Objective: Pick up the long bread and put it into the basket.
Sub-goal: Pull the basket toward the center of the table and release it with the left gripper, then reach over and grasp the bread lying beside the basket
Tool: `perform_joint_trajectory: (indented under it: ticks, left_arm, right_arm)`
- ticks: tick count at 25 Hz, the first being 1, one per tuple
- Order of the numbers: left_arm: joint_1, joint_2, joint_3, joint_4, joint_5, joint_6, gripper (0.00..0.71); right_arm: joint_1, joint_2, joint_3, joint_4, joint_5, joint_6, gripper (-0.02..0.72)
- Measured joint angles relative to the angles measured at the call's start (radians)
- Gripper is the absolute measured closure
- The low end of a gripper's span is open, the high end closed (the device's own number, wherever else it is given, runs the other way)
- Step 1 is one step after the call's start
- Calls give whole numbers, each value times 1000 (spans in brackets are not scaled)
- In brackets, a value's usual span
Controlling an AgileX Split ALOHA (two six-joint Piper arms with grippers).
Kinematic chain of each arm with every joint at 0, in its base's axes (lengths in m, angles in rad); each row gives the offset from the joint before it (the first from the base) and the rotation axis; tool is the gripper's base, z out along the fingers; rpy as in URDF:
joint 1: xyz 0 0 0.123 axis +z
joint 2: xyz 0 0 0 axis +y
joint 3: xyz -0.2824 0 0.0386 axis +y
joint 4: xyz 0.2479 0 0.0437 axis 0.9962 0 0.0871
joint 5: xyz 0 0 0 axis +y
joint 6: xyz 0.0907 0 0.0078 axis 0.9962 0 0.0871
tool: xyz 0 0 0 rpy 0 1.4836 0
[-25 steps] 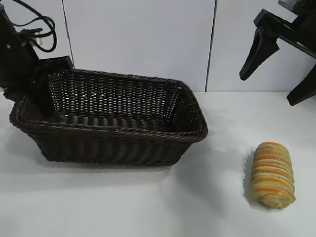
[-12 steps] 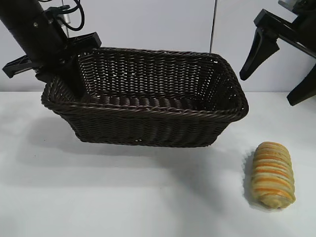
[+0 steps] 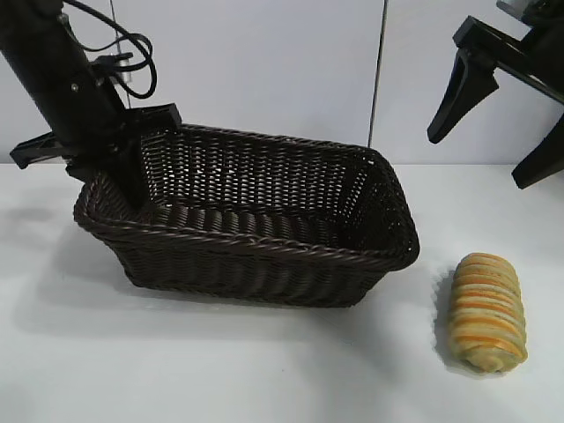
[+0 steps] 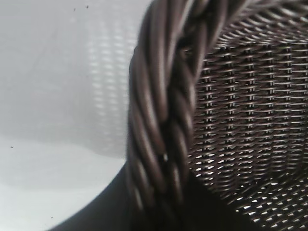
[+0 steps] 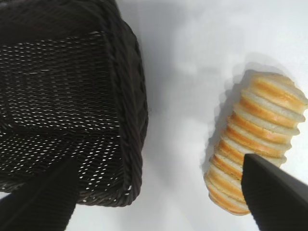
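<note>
The dark brown wicker basket (image 3: 264, 245) sits left of centre on the white table, turned a little askew. My left gripper (image 3: 122, 169) is shut on the braided rim at its far left corner; that rim (image 4: 163, 120) fills the left wrist view. The long bread (image 3: 486, 310), golden with orange and pale ridges, lies on the table to the right of the basket, apart from it. My right gripper (image 3: 480, 159) hangs open and empty, high above the bread. The right wrist view shows the bread (image 5: 255, 139) and the basket's end (image 5: 130, 96) below the open gripper (image 5: 156, 163).
A white wall with a vertical seam (image 3: 377, 79) stands behind the table. A cable (image 3: 123, 53) loops off the left arm. Bare table (image 3: 220, 361) lies in front of the basket and between basket and bread.
My left gripper has carried the basket to the right, lifting it half a second ago, and has now lowered it again. The bread and the right arm have not moved.
</note>
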Motion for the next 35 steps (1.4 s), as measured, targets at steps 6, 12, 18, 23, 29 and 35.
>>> perform_joint_trajectory:
  ticks: [6, 12, 18, 23, 29, 35]
  left_arm:
    - [0, 6, 0, -7, -11, 0, 583]
    - [0, 5, -1, -8, -18, 5, 110]
    - [1, -23, -30, 74, 14, -17, 22]
    - [3, -41, -141, 178, 135, -48, 16]
    - [11, -41, -328, 293, 252, -67, 16]
    - [134, -43, -428, 322, 320, -72, 16]
  right_arm:
    - [0, 0, 0, 0, 0, 0, 53]
    - [0, 0, 0, 0, 0, 0, 53]
    - [0, 0, 0, 2, 0, 0, 53]
    - [0, 0, 0, 2, 0, 0, 53]
    - [0, 0, 0, 2, 0, 0, 53]
    - [0, 0, 0, 2, 1, 0, 53]
